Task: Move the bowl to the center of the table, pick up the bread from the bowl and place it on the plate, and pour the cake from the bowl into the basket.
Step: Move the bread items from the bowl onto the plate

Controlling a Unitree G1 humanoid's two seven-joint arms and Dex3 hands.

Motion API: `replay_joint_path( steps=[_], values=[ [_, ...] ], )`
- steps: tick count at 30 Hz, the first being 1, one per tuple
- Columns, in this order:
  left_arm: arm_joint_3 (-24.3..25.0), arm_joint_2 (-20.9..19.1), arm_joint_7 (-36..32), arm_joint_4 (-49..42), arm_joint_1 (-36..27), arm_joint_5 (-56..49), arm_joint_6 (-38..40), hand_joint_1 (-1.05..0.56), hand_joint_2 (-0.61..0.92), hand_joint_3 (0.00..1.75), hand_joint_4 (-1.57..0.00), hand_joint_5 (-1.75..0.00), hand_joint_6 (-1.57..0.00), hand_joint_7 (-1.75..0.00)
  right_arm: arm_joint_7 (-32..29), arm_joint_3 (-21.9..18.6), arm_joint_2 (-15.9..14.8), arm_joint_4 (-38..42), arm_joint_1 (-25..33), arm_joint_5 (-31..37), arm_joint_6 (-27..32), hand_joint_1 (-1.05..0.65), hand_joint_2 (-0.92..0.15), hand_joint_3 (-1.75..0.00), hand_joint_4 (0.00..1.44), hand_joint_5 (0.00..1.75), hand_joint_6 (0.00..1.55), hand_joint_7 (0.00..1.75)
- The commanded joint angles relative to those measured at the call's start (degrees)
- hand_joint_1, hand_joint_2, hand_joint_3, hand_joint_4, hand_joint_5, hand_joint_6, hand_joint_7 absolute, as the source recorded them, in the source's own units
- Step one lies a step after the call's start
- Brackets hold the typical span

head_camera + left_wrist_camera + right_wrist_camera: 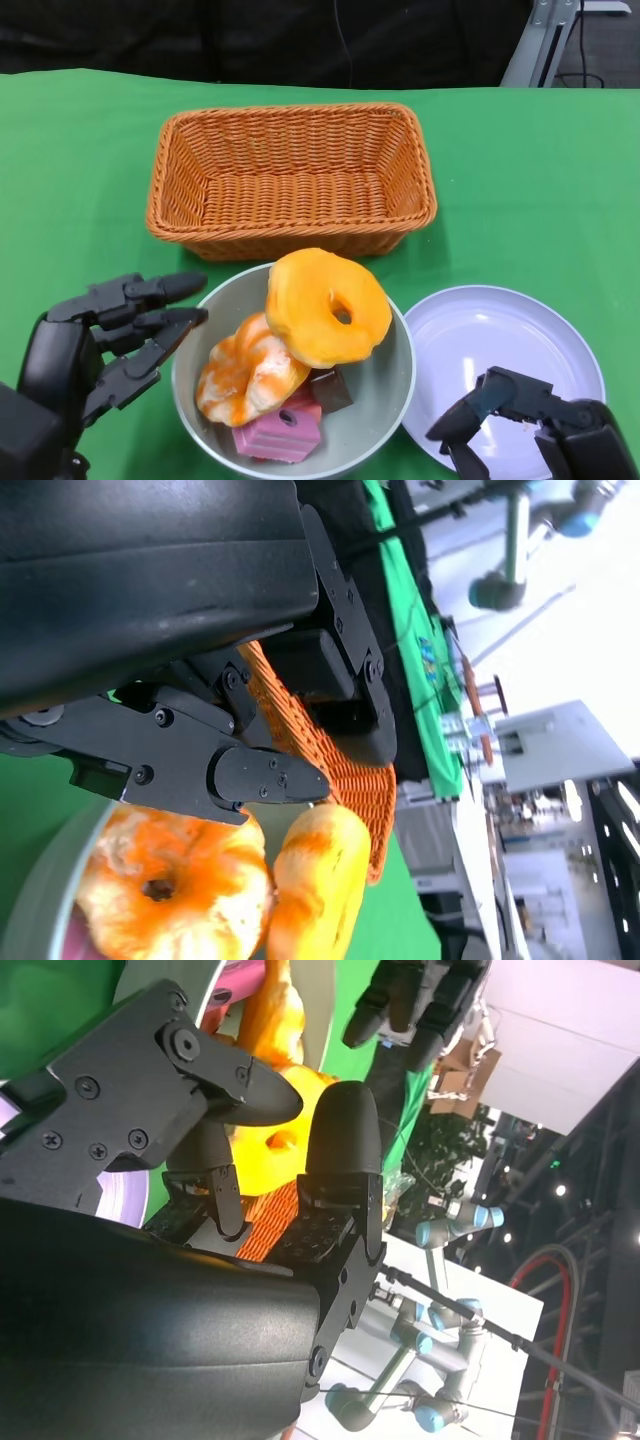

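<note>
On the green table (80, 150), read left to right by clock directions from the bowl:

Left hand (105, 345): at 9 o'clock of the bowl, just beside its rim; fingers spread apart and stretched toward the bowl, holding nothing. Whether a fingertip touches the rim cannot be told.

Bowl (395, 385): grey-green, at the near middle of the table, directly at 6 o'clock of the basket and just beside the plate.

Bread (310, 300): orange ring-shaped piece, tilted up against the bowl's 12 o'clock side and rising above the rim; in the left wrist view it (310, 880) lies just past the fingers (265, 777).

Cake pieces: a swirled orange-and-white one (250, 372) at the bowl's 9 o'clock side, a pink block (278, 432) at 6 o'clock, and a small dark brown piece (330, 390) near the middle.

Basket (290, 135): woven, orange-brown, rectangular, at 12 o'clock of the bowl, near it but apart.

Plate (500, 320): white, round, at 3 o'clock of the bowl, rims close together.

Right hand (520, 410): over the plate's 6 o'clock edge, fingers bent but apart, holding nothing.
</note>
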State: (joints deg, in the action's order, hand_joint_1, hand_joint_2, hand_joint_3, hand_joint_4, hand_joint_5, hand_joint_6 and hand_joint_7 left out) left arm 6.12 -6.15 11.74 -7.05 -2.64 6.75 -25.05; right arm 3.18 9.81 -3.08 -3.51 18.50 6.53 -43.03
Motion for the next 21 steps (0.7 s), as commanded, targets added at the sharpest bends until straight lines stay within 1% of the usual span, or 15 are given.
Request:
replay_joint_path(
  steps=[1,2,3,4,6,8,11,12,13,15,17,21],
  values=[
    [1.02,-1.98,2.13,-3.50,1.84,0.87,-4.04,-0.11,0.92,0.33,-0.78,-1.20,-0.92,-0.77,1.29,-1.46,-2.33,-2.92,0.48,-1.64,1.34,-0.29,-0.85,-0.20,0.67,1.02,0.71,0.64],
    [1.10,-2.06,2.39,-4.14,2.09,0.96,-4.67,-0.11,0.92,0.33,-0.78,-1.22,-0.90,-0.81,1.43,-1.67,-2.54,-3.39,0.54,-1.48,1.65,-0.30,-0.88,-0.15,0.66,1.00,0.71,0.62],
    [1.37,-2.22,2.90,-5.45,2.75,1.41,-5.59,-0.11,0.92,0.34,-0.77,-1.24,-0.89,-0.83,1.33,-2.76,-3.21,-6.26,1.12,0.70,4.03,-0.31,-0.89,-0.12,0.66,0.98,0.70,0.60],
    [1.61,-2.27,3.31,-6.55,3.35,1.82,-6.25,-0.12,0.92,0.33,-0.77,-1.28,-0.89,-0.86,1.16,-3.93,-3.73,-9.21,1.65,3.03,6.39,-0.38,-0.91,-0.06,0.62,0.86,0.69,0.44],
    [1.98,-2.25,3.67,-8.18,4.27,2.27,-7.17,-0.13,0.92,0.32,-0.76,-1.32,-0.89,-0.90,0.70,-5.85,-4.36,-13.92,2.25,7.60,10.01,-0.47,-0.92,-0.03,0.61,0.70,0.72,0.23],
    [2.12,-2.20,3.84,-8.88,4.58,2.36,-7.70,-0.14,0.92,0.32,-0.76,-1.34,-0.88,-0.92,0.50,-6.12,-4.38,-15.55,2.50,9.02,11.58,-0.50,-0.92,-0.02,0.60,0.66,0.72,0.17],
    [2.16,-2.21,3.97,-9.39,4.78,2.45,-8.18,-0.14,0.92,0.32,-0.76,-1.35,-0.88,-0.93,0.36,-5.94,-4.40,-16.41,2.73,9.38,12.70,-0.50,-0.92,-0.02,0.60,0.64,0.73,0.15],
    [2.72,-1.57,2.93,-10.45,5.56,2.76,-8.13,-0.14,0.92,0.32,-0.76,-1.35,-0.87,-0.94,0.37,-6.73,-4.21,-20.73,1.61,16.05,15.80,-0.50,-0.92,-0.02,0.61,0.64,0.73,0.14],
    [3.15,-1.08,2.16,-11.28,6.15,2.98,-8.12,-0.13,0.92,0.32,-0.77,-1.36,-0.89,-0.95,0.34,-7.24,-4.05,-24.07,0.80,21.20,18.29,-0.62,-0.92,-0.06,0.51,0.56,0.66,0.10],
    [3.73,-0.42,1.43,-12.48,6.98,3.28,-8.33,-0.13,0.92,0.32,-0.78,-1.36,-0.90,-0.96,0.74,-7.22,-3.54,-29.01,-0.60,29.10,22.80,-0.68,-0.92,-0.07,0.46,0.52,0.62,0.07],
    [3.97,-0.11,1.30,-13.21,7.36,3.22,-8.65,-0.12,0.92,0.33,-0.78,-1.36,-0.88,-0.96,2.31,-5.86,-3.13,-31.72,-2.61,35.08,26.83,-0.75,-0.92,-0.08,0.44,0.42,0.58,0.03],
    [4.04,0.07,1.27,-14.10,7.69,3.10,-9.17,-0.12,0.92,0.35,-0.77,-1.36,-0.87,-0.96,4.84,-1.52,-1.42,-33.35,-6.60,45.80,33.75,-0.83,-0.92,-0.08,0.40,0.33,0.51,0.00]
  ],
)
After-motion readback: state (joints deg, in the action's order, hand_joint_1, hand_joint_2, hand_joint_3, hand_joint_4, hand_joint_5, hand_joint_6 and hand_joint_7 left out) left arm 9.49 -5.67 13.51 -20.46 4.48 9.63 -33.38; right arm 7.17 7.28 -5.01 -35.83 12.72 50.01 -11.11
